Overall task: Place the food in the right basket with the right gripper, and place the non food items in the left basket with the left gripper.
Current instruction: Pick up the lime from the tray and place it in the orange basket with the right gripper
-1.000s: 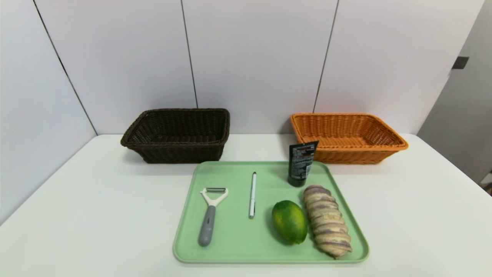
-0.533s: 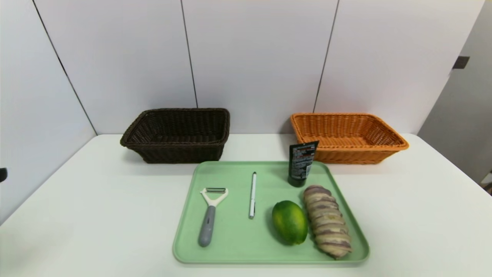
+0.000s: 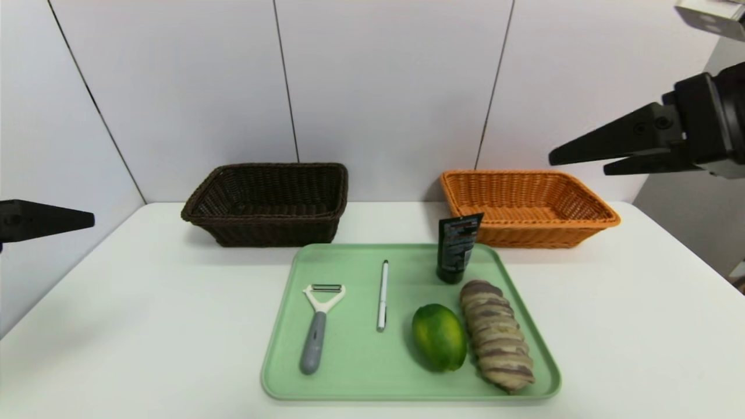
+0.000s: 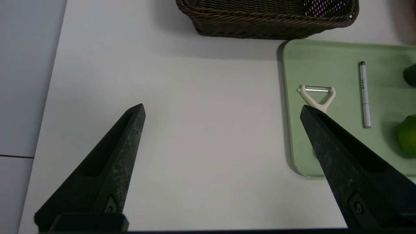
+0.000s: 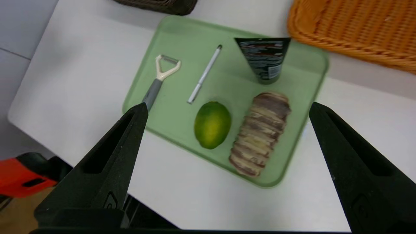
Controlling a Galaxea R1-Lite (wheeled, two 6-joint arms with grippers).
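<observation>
- Both grippers are seen raised above the white bench (image 3: 145,302), each with its black fingers spread wide apart and nothing held between them.
- Right gripper (image 3: 579,162): pictured high at the right edge of the head view, above and just beyond the orange right basket (image 3: 582,216), its tips aimed leftward.
- Left gripper (image 4: 222,112): only one pointed finger (image 3: 52,220) is caught at the left edge of the head view, well apart from the tray; in the left wrist view the fingers are seen over bare bench beside the tray's left rim.
- A green tray (image 3: 355,372) is shown at the middle of the bench, in front of the two baskets, with all five items on it.
- Non-food items: the peeler (image 3: 317,326) is laid at the tray's left, handle toward the robot; the pen (image 3: 382,295) is laid beside it, near the middle; the black tube (image 3: 457,247) is stood upright on its cap at the far right corner, close to the orange basket.
- Food: the lime (image 3: 439,336) is set just beside the striped bread loaf (image 3: 496,334), which is laid along the tray's right rim.
- The dark brown left basket (image 3: 265,228) is pictured at the back left, against the wall; no item is seen inside either basket.
</observation>
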